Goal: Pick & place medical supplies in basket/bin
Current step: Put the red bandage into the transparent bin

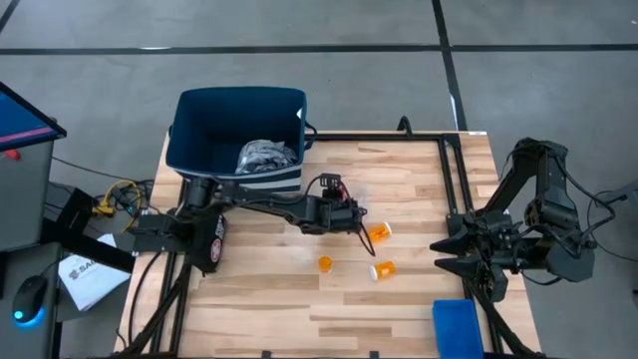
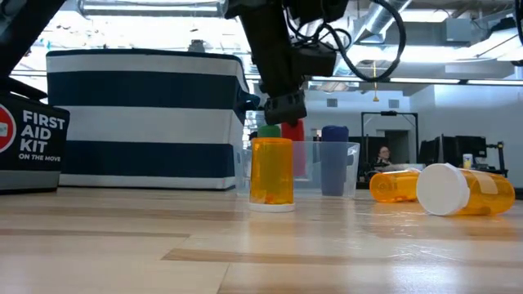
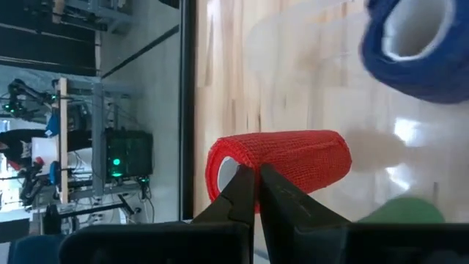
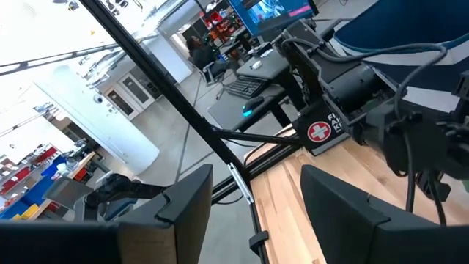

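The left tool is over the middle of the bench, its jaws pinched shut on the rim of the red cylinder, one finger inside the hollow end and one outside; the roll is being lowered into the small clear tray beside the blue-purple cylinder and the green cylinder. The step in hand looks like the placing of the red roll, the lift made and the release not yet begun. Next it calls for a little more lowering, then a release in the clear tray. The grip on a thin soft edge may slip, so a slow descent seems wise. Three orange pill bottles are on the bench, one upright and two on their sides, well apart from the blue bin at the near right corner. The right tool waits off the right edge of the bench, jaws parted and holding nothing.
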